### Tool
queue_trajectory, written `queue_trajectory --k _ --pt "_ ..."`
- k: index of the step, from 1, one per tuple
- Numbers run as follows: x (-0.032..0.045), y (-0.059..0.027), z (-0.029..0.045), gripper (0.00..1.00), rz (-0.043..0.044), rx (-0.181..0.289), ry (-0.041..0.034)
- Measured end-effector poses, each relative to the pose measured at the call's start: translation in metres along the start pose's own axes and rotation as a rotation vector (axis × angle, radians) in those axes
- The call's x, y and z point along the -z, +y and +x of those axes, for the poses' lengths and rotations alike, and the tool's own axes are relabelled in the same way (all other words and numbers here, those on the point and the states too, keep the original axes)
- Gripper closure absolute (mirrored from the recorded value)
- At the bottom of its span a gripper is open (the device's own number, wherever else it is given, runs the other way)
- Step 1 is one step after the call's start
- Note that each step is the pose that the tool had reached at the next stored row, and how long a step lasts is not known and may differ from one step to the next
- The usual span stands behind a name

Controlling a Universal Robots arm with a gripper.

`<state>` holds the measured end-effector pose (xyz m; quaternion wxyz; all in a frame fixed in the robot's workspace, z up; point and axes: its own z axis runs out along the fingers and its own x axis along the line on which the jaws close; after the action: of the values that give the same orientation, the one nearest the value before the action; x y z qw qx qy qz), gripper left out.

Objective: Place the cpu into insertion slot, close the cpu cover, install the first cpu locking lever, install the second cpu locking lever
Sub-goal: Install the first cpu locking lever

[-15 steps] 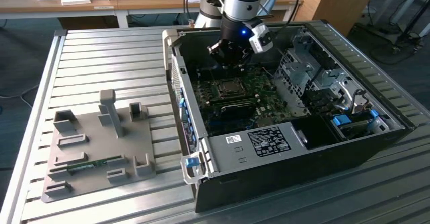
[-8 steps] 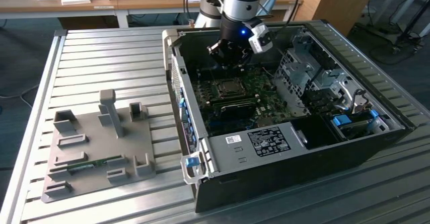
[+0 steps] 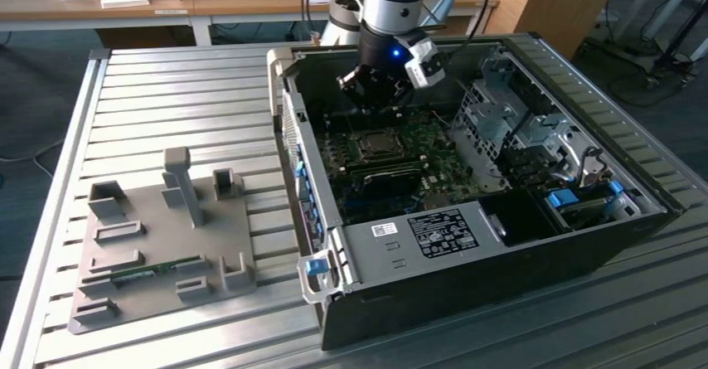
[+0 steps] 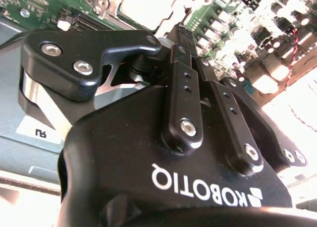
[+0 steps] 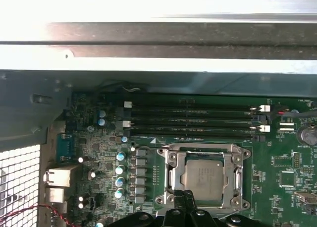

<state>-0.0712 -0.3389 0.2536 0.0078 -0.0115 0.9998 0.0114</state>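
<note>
Carrying a white brand word, upside down, across the black housing of the gripper (image 4: 184, 36) in the second wrist view, with a small white sticker (image 4: 39, 132) of two characters sitting on the grey panel (image 4: 20, 105) behind it. Bearing rows of print too fine to make out on the large label (image 3: 443, 230) of the grey metal box (image 3: 370, 261) in the exterior view, beside a smaller white tag (image 3: 384, 229). Showing faint, unreadable lines on the chip (image 5: 204, 176) and tiny white markings on the green board (image 5: 99, 157) in the first wrist view.

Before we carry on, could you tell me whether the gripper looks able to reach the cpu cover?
Probably yes: the gripper hangs right at the cpu cover's edge, with nothing between them.
</note>
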Motion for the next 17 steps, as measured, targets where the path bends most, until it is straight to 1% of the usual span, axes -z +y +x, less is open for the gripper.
queue_trajectory --k 4,12,17 --pt "0.0001 0.0001 0.0048 0.89 0.0 0.0 -0.0003" --pt "0.0002 0.0004 0.0171 0.89 -0.0001 0.0 -0.0014" --pt "0.0003 0.0006 0.0219 0.89 0.0 0.0 -0.0019"
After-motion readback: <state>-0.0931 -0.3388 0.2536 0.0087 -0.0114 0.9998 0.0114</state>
